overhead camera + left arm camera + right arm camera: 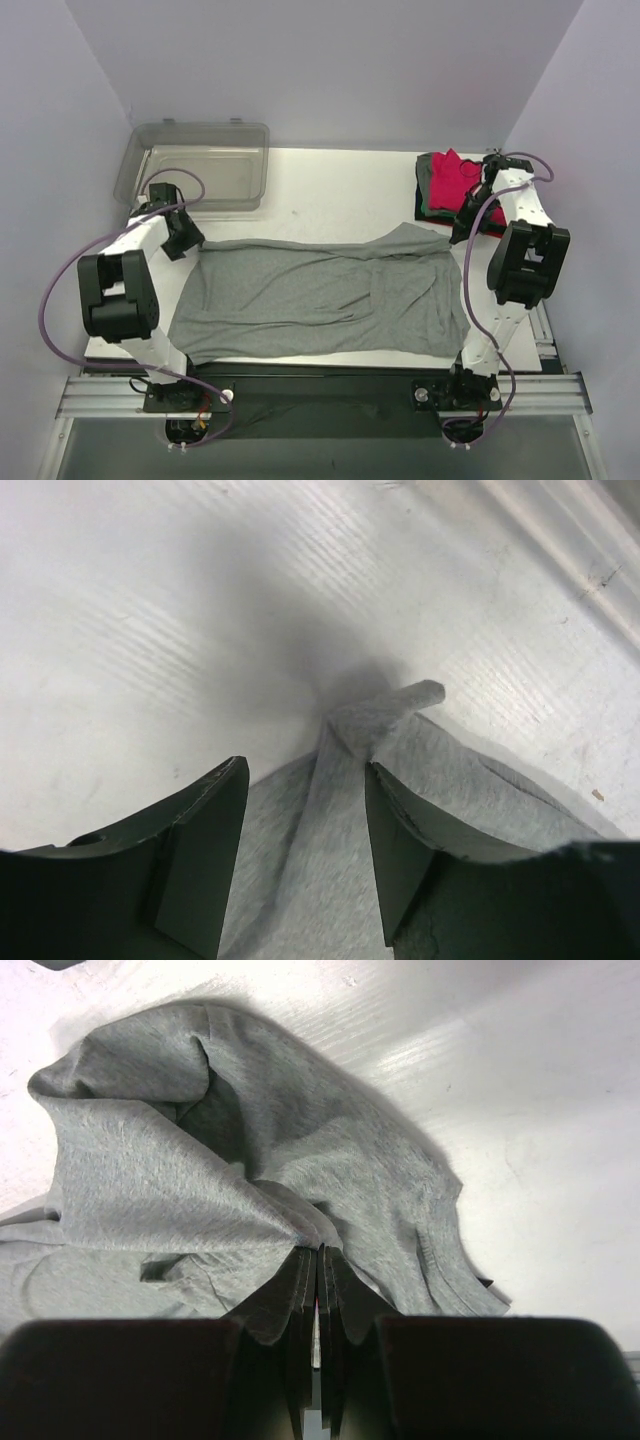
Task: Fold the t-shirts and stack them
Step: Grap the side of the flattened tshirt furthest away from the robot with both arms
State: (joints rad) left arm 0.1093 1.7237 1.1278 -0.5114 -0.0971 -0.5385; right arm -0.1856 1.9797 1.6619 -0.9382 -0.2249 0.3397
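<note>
A large heather-grey t-shirt [320,295] lies spread flat across the middle of the table. At its far left corner my left gripper [185,236] is open. In the left wrist view a raised fold of the grey cloth [320,880] runs between the fingers, which stand apart around it [305,765]. My right gripper [462,228] is at the shirt's far right corner. It is shut on bunched grey fabric [150,1180] pinched at the fingertips [318,1250]. A folded stack [447,180] sits at the back right, bright pink-red on top of green and dark shirts.
A clear plastic bin [195,165] stands at the back left, just beyond my left arm. The white table [330,195] shows bare between the bin and the stack. The folded stack lies close behind my right wrist.
</note>
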